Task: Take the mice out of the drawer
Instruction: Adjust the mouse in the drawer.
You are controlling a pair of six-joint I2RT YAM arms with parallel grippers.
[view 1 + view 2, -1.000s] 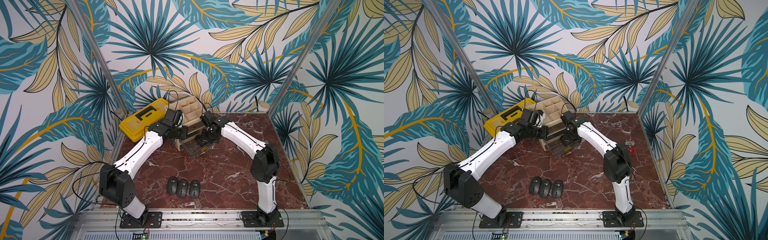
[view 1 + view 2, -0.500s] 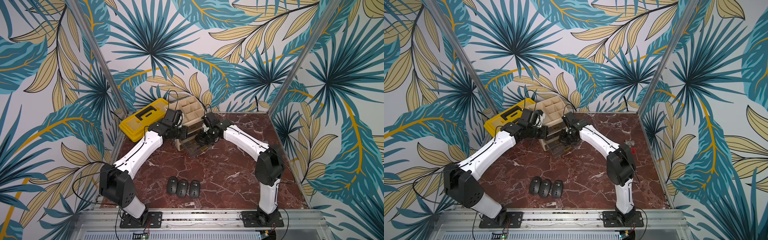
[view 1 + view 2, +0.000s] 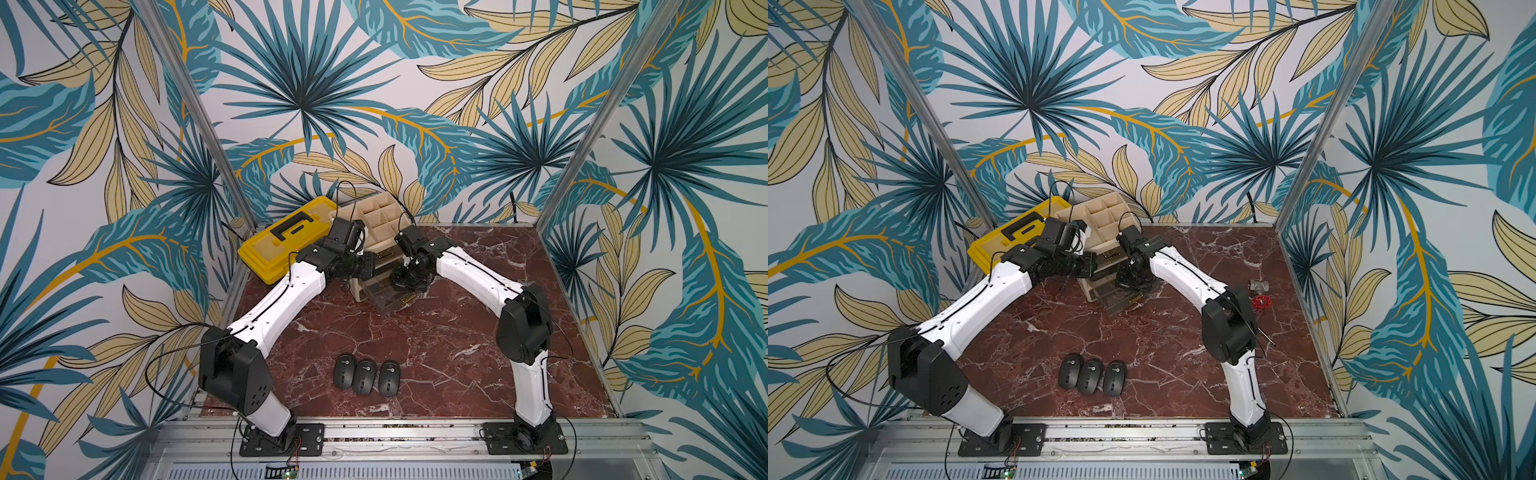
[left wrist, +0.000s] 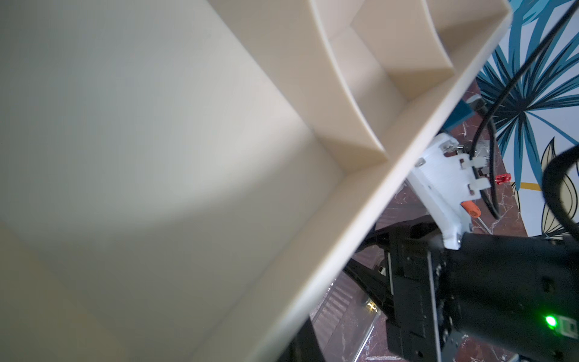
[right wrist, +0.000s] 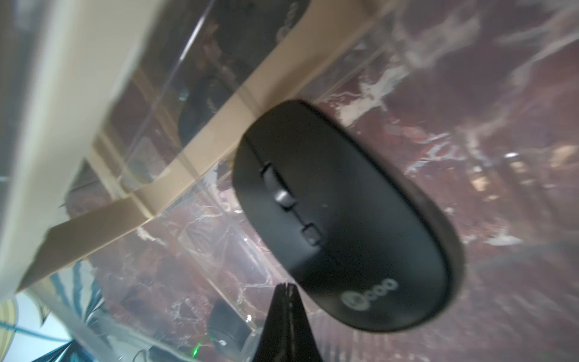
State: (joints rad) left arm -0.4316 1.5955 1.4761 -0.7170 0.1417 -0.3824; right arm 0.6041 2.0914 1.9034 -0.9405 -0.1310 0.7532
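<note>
**Desk:** Where are the mice right now?

**Me:** Three mice (image 3: 365, 376) lie side by side on the marble table (image 3: 436, 345), well apart from the organizer (image 3: 384, 208), on its side toward the arm bases. A fourth mouse (image 5: 344, 219) fills my right wrist view, scroll wheel up. It is at the clear drawer (image 3: 384, 300), which is pulled out at the organizer's foot. Further inside the drawer I see more dark shapes, too blurred to count.

**Desk:** And your claws?

**Me:** My right claw (image 5: 285, 291) is clenched, tips pressed together, right at that mouse's edge near its white mark. It grips nothing, and I cannot tell whether it touches the mouse. My left claw (image 3: 370, 266) is up against the organizer's side. Its fingers are hidden from me, but it is clenched too. My left wrist view shows only the organizer's beige compartments close up, with the right arm beyond them.

**Desk:** Anything else on the table?

**Me:** A yellow toolbox (image 3: 286, 239) sits just beside the organizer. A valve with a red handwheel (image 3: 1261, 301) lies well apart from the organizer, past my right arm.
</note>
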